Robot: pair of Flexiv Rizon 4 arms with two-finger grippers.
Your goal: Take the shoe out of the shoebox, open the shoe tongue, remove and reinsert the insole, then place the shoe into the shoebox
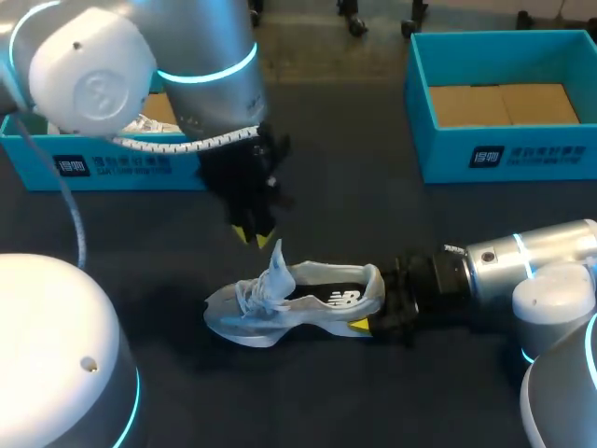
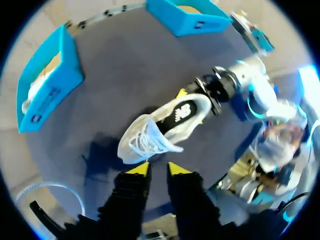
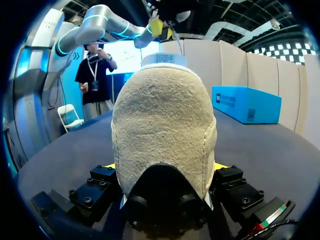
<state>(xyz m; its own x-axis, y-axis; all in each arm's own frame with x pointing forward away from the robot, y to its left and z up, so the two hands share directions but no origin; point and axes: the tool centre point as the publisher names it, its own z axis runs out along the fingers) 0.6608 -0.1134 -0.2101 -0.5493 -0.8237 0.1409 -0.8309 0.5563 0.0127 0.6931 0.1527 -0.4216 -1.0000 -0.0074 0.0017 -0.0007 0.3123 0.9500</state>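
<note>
A grey-and-white sneaker (image 1: 298,301) sits on the dark table (image 1: 354,215), out of both boxes, its toe toward the robot's left side. The right gripper (image 1: 381,303), reaching in low from the right, clamps the heel from 2 sides; in the right wrist view the padded heel fills the space between its fingers. The left gripper (image 1: 254,233) hangs just above the raised tongue (image 1: 277,261), its 2 yellow tips a narrow gap apart and holding nothing. A blue shoebox (image 1: 504,159) with a bare cardboard floor stands at the far right, and a second blue shoebox (image 1: 112,168) at the far left, partly hidden behind the left arm.
</note>
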